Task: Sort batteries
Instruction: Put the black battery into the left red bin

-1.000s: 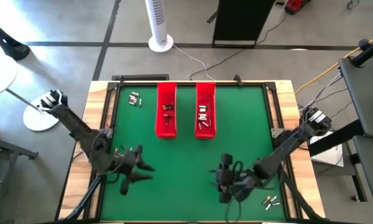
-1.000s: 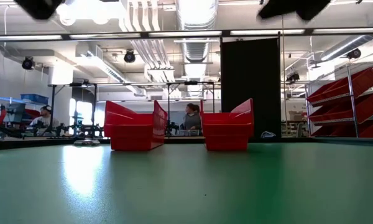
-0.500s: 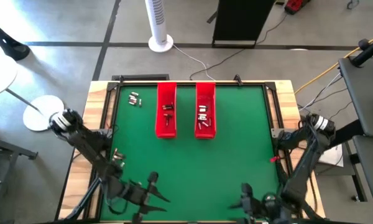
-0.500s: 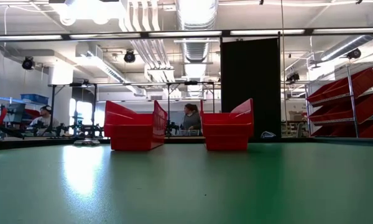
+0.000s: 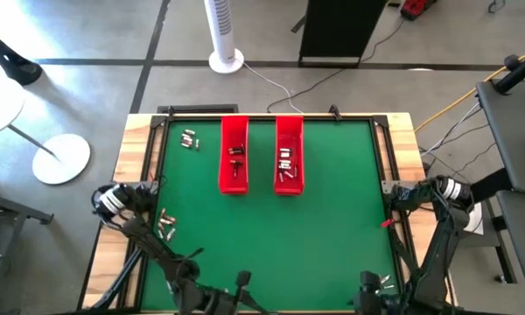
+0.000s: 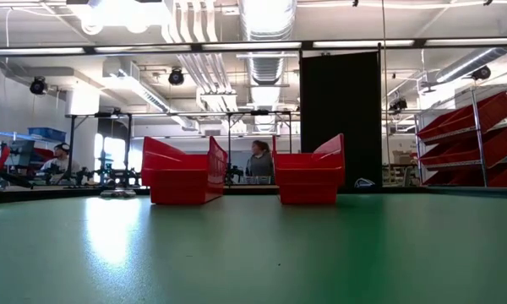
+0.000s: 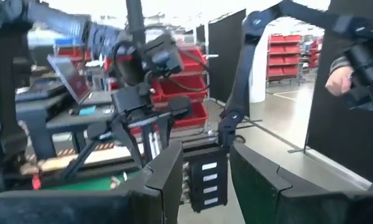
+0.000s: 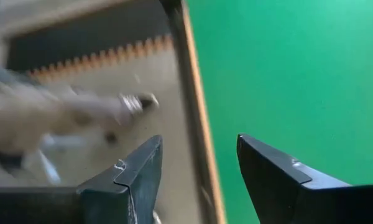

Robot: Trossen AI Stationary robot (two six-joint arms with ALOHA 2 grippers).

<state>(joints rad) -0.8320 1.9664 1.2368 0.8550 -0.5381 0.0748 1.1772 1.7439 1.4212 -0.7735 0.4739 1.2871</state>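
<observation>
Small silvery batteries lie on the green mat in loose groups: one near the far left corner (image 5: pixel 190 138), one by the left edge (image 5: pixel 164 223), and a couple at the near right (image 5: pixel 385 282). More lie inside the left red tray (image 5: pixel 234 131) and the right red tray (image 5: pixel 289 131). Both arms are folded back at the table's near edge. My left gripper (image 5: pixel 239 293) (image 7: pixel 205 155) is open and looks out level over the table toward the right arm. My right gripper (image 5: pixel 367 287) (image 8: pixel 199 146) is open over the mat's border. Neither holds anything.
The two red trays stand side by side at the far middle of the mat (image 6: pixel 182 173) (image 6: pixel 308 173). A wooden rim (image 5: pixel 140 140) frames the mat. The right arm's links (image 7: pixel 236 93) show in the left wrist view. A person (image 6: pixel 258 159) sits in the room beyond.
Both arms have drawn back from the middle of the mat toward the table's near edge. Their dark shapes have left the top of the low view. The batteries and trays have stayed where they were.
</observation>
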